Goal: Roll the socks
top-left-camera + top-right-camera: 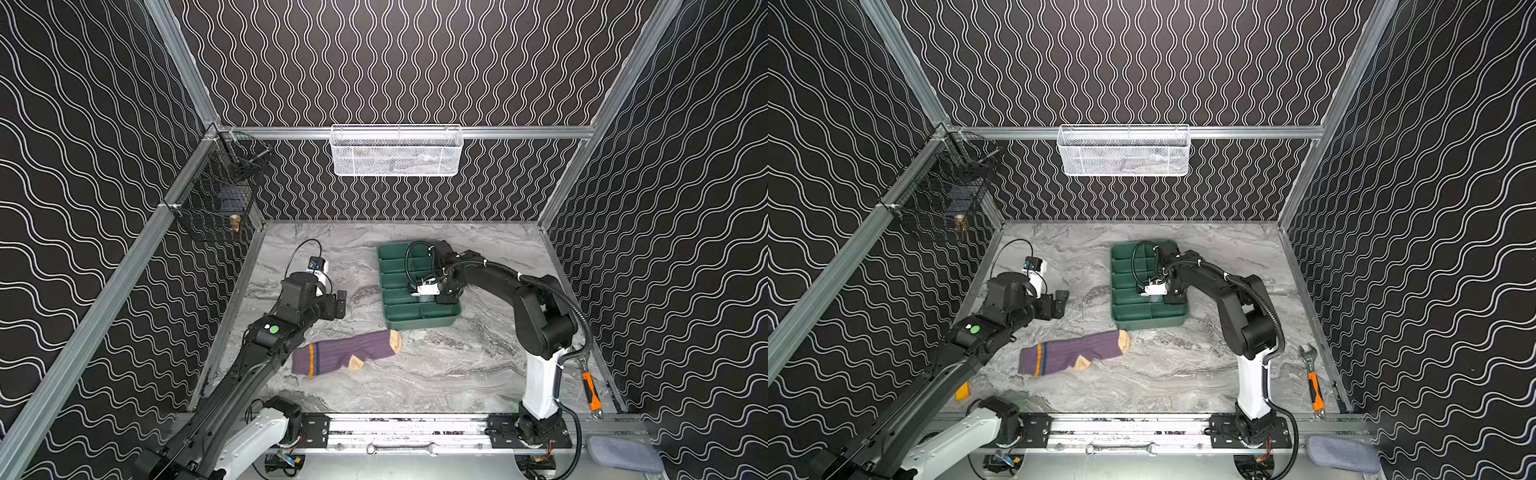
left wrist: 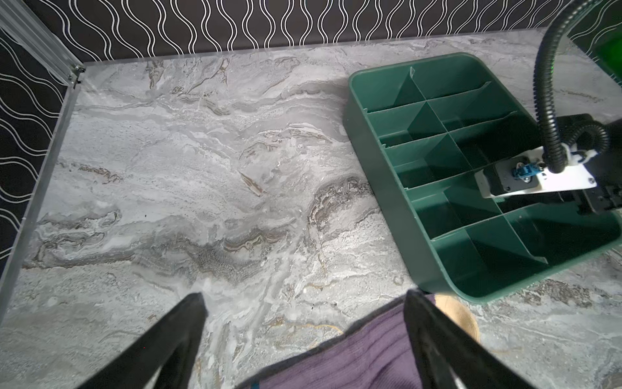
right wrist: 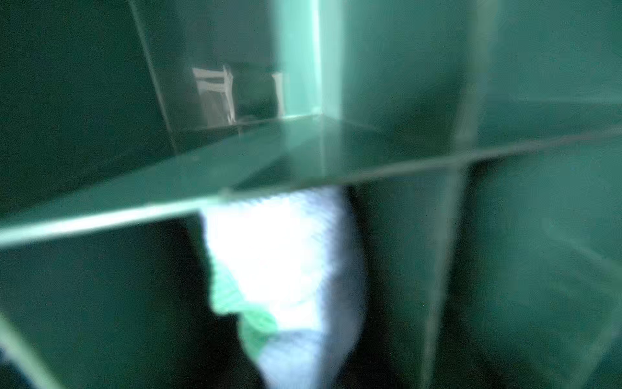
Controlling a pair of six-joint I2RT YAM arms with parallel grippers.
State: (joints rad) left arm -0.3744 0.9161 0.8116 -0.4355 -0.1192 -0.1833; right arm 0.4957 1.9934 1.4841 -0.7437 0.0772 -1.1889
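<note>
A purple sock (image 1: 345, 353) (image 1: 1073, 353) with a tan toe and heel and an orange-navy stripe lies flat on the marble table, toe toward the green divided tray (image 1: 415, 326) (image 1: 1142, 325). My left gripper (image 1: 338, 305) (image 2: 304, 296) hovers open behind the sock's cuff end, nothing between its fingers; the sock (image 2: 353, 353) shows below them. My right gripper (image 3: 279, 235) is lowered into a tray compartment (image 3: 134, 202). A pale blue sock with a green patch (image 3: 286, 269) sits between its dark fingers. Blur hides whether they still press on it.
A white mesh basket (image 1: 395, 151) hangs on the back wall and a black wire basket (image 1: 216, 199) on the left rail. An orange-handled wrench (image 1: 588, 386) lies by the right wall. A grey-blue cloth pad (image 1: 623, 455) rests at the front right.
</note>
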